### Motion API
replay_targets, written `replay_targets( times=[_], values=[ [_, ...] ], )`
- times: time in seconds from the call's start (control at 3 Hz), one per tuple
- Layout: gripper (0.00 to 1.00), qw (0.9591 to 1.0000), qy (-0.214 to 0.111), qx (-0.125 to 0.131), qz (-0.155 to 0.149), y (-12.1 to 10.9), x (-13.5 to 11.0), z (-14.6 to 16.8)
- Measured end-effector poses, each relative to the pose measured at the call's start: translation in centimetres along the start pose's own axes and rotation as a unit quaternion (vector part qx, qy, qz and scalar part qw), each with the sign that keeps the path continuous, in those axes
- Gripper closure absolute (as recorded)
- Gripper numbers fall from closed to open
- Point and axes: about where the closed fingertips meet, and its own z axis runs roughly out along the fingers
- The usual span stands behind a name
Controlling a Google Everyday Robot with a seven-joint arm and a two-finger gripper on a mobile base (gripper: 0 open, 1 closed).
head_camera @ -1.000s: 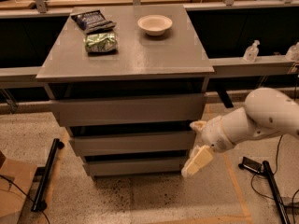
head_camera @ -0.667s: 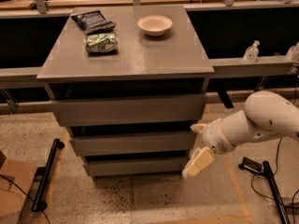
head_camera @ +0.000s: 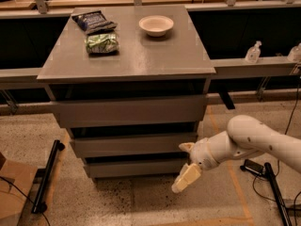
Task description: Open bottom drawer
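The bottom drawer (head_camera: 134, 168) is the lowest and slimmest of three plain grey fronts on the cabinet, set back under the middle drawer (head_camera: 131, 145). It looks closed. My gripper (head_camera: 184, 165) sits at the bottom drawer's right end, on a white arm (head_camera: 249, 140) coming in from the right. Its fingers are spread apart: the upper fingertip (head_camera: 185, 147) is by the middle drawer's lower right corner. The lower finger (head_camera: 186, 178) hangs just below and in front of the bottom drawer's right corner. Nothing is held.
On the cabinet top (head_camera: 155, 55) lie a white bowl (head_camera: 156, 25), a green bag (head_camera: 101, 43) and a dark snack bag (head_camera: 92, 20). A black stand leg (head_camera: 47, 175) lies on the floor at left, another (head_camera: 275, 192) with cables at right. A cardboard box (head_camera: 11, 197) sits at lower left.
My gripper has dropped lower and shifted slightly left, from beside the middle drawer to the bottom drawer's right end. The drawers have not moved.
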Motion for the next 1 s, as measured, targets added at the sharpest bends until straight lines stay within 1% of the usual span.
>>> replay_targets(
  times=[0.33,0.67,1.0],
  values=[
    [0.00,0.9993,-0.018,-0.031,0.008,-1.9,2.9,5.2],
    [0.00,0.9969,-0.036,-0.064,0.029,-4.8,6.3,10.7],
    [0.00,0.9969,-0.036,-0.064,0.028,-4.8,6.2,10.6]
  ],
)
